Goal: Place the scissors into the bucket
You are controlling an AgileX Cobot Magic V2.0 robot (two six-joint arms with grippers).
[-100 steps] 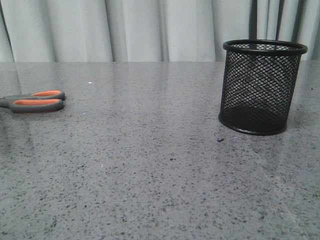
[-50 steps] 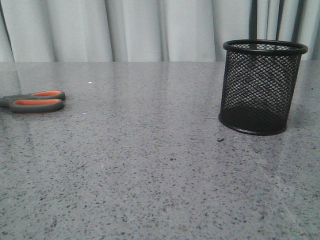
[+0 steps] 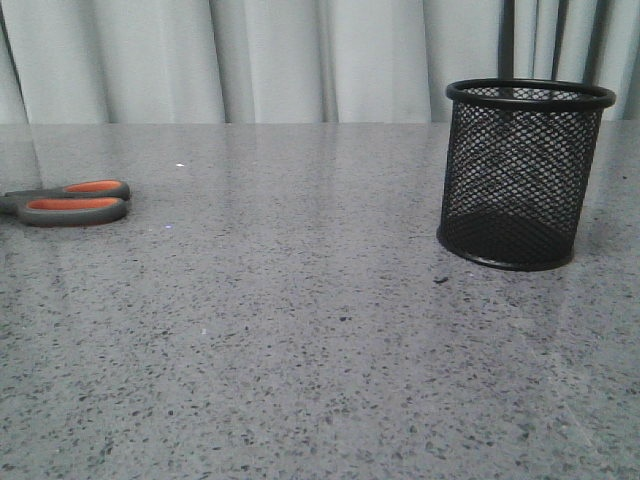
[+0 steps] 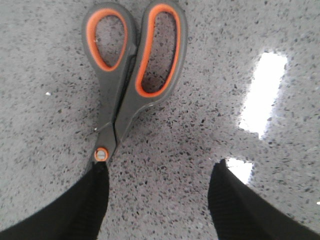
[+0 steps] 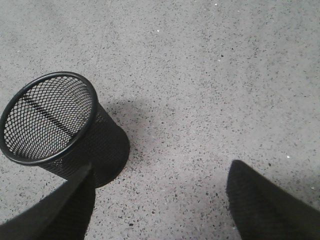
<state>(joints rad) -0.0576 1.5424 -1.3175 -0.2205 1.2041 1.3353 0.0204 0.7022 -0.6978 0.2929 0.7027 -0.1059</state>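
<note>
The table (image 3: 300, 330) is a polished grey stone-look slab, speckled dark and glossy enough to throw back bright patches of light, and behind its far edge hangs a pale pleated curtain (image 3: 300, 60) across the whole width of the room. Over at the left edge lie the scissors (image 3: 72, 202), flat on the stone, handles pointing toward the middle of the table and the blades running off out of the front view. The left gripper (image 4: 157, 200) hangs right above them with its dark fingers (image 4: 90, 200) spread partway and nothing between them; one finger covers the blades just past the orange pivot, while the two orange-lined loops lie ahead of the fingertips and the other finger stands over bare stone beside them. Well apart, on the right side of the table, the bucket (image 3: 525, 175) stands upright with its mouth open to the ceiling. The right gripper (image 5: 160, 200) hovers above the stone near it, fingers likewise parted and holding nothing, the bucket just ahead of one fingertip and off to that side. Between scissors and bucket runs a broad stretch of speckled surface.
</note>
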